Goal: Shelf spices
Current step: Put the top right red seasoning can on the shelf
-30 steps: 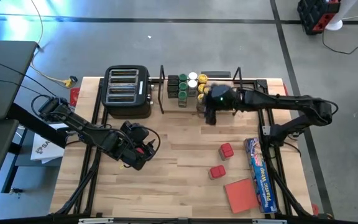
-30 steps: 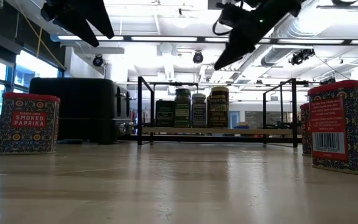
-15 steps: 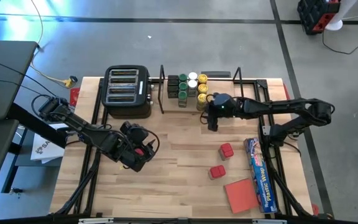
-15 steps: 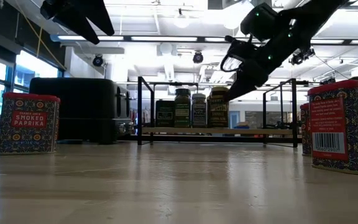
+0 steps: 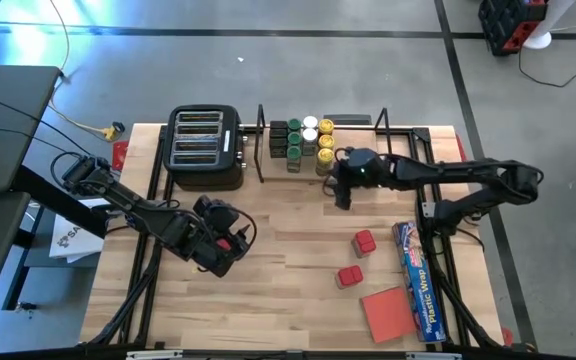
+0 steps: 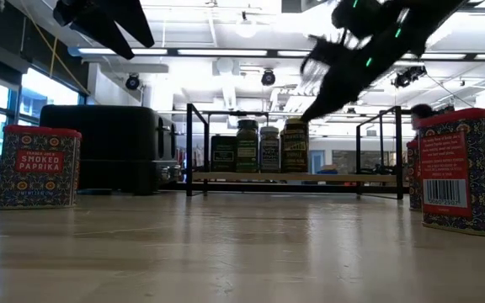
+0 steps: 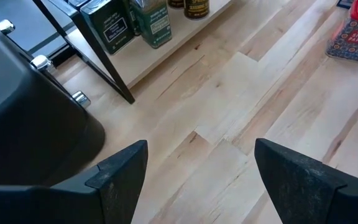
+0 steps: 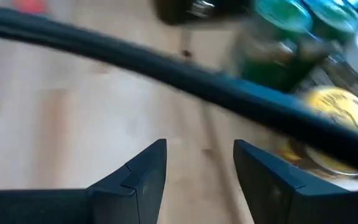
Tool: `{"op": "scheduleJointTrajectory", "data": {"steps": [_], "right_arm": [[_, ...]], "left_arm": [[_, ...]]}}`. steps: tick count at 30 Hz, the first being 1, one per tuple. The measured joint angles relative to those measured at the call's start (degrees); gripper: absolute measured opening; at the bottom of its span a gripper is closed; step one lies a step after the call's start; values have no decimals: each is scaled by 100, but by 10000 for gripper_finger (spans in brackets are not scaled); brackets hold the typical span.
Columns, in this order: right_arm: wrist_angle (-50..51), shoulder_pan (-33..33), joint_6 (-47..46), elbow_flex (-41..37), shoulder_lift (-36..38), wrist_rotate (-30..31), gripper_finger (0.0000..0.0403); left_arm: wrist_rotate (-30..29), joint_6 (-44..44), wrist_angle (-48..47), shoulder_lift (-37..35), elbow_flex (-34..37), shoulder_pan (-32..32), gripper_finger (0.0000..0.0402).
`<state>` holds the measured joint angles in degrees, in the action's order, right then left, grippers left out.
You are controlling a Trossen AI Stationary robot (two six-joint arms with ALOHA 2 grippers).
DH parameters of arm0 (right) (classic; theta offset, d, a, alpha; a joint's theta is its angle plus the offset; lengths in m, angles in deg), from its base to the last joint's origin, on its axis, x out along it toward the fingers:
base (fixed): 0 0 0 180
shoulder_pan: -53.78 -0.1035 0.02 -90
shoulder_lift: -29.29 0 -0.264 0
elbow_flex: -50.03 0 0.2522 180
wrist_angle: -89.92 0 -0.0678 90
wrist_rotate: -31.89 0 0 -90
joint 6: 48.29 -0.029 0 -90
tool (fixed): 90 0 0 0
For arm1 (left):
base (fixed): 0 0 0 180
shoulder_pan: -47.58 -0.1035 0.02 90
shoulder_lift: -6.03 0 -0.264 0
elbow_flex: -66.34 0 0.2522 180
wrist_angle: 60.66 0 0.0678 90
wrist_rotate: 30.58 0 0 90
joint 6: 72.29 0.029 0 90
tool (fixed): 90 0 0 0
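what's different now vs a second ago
The right pincer has drawn back from the shelf toward the open table, and its fingers have narrowed but stand apart, holding nothing. The left pincer stayed open over the table's left side. The jars on the shelf and the red tins have not moved.

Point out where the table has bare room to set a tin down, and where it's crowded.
Bare wood lies mid-table between the toaster, the left pincer and the red tins. The shelf is free on its right half. Crowded: the shelf's left end, packed with spice jars with the right pincer just in front, and the right edge by the plastic-wrap box and red pad.
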<state>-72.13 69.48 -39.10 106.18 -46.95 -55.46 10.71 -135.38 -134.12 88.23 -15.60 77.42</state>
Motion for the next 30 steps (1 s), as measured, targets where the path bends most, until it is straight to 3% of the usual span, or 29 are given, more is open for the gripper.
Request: {"op": "scheduleJointTrajectory", "data": {"steps": [4,8,14,17,22,26,30], "right_arm": [[1081,-703,-95,288,641,-67,180],[1693,-1371,-666,461,1198,-697,180],[1913,-2158,-2599,510,1600,-1608,180],[2595,-2652,-3277,831,1526,-1148,180],[4935,-3197,-4249,1746,955,-223,184],[6365,-3237,-4860,2170,420,-230,207],[6763,-3111,-5239,2199,92,-319,253]], "left_arm": [[-46,-76,1,0,0,74,292],[-299,-77,0,0,-1,112,292],[-476,-68,0,24,-2,107,292],[-561,20,-1,27,-2,107,292],[-661,22,-3,24,-2,107,292],[-813,27,-7,59,-4,107,292],[-951,27,-8,181,-7,107,292]]}}
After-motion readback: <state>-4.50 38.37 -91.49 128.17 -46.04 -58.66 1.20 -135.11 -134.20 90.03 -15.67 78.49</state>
